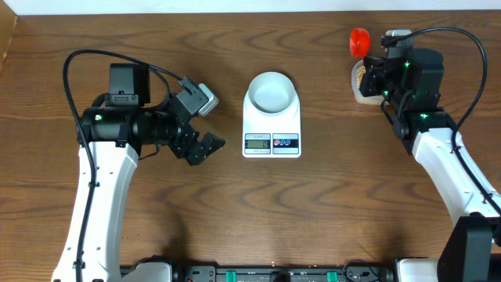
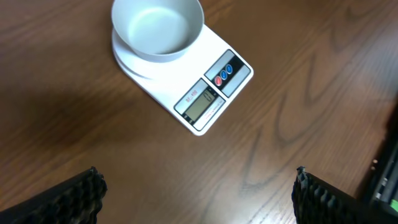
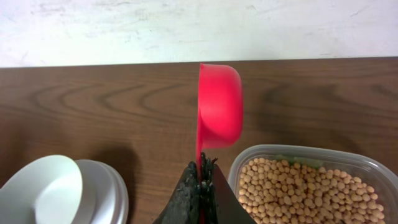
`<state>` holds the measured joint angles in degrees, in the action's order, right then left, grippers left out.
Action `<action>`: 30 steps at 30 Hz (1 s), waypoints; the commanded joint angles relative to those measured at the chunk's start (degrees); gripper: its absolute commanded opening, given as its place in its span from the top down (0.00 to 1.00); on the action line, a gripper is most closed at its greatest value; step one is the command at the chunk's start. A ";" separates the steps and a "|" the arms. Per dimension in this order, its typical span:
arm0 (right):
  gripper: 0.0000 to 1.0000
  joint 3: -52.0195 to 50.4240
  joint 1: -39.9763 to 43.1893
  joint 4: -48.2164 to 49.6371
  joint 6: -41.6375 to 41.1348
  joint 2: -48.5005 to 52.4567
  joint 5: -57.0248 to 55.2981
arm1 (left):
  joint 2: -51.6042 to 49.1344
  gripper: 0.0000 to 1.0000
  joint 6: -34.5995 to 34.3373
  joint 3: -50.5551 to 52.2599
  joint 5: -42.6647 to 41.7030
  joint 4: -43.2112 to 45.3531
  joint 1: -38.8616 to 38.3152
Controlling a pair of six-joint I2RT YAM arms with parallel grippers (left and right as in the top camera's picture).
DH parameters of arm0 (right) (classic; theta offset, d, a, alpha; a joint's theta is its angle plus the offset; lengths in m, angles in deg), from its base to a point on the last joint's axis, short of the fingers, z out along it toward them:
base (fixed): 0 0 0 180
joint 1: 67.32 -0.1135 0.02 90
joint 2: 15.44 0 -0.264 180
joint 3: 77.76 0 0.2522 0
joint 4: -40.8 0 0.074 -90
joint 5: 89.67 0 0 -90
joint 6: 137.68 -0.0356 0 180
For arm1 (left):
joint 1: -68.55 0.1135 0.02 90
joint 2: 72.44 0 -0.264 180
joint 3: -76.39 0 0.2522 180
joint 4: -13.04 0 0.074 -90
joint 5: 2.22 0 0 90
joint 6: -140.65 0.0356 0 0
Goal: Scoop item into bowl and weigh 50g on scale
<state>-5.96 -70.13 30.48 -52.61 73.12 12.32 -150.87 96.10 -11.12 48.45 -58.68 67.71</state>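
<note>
Right wrist: scoop point(image 3: 219, 106), beans point(image 3: 305, 186); left wrist: scale point(image 2: 200, 62).

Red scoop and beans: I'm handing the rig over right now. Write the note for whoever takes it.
Left gripper: open, empty, hovering beside the scale.
Right gripper: shut on the handle of the red scoop, which is turned on edge near the clear tub of beans.
Bowl: on the scale, empty.
Done: scoop picked up. Left: scoop beans, tip them into the bowl, reach the target weight. The display reads 0.
</note>
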 commanded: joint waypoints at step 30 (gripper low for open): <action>0.99 16.50 -0.13 -34.07 12.74 -0.11 -14.62 | 0.63 0.02 1.01 -0.35 -1.60 -1.38 0.13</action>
<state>9.23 -70.13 -3.59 -40.72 73.12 -1.19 -150.87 96.14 -11.12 47.60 -59.77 67.68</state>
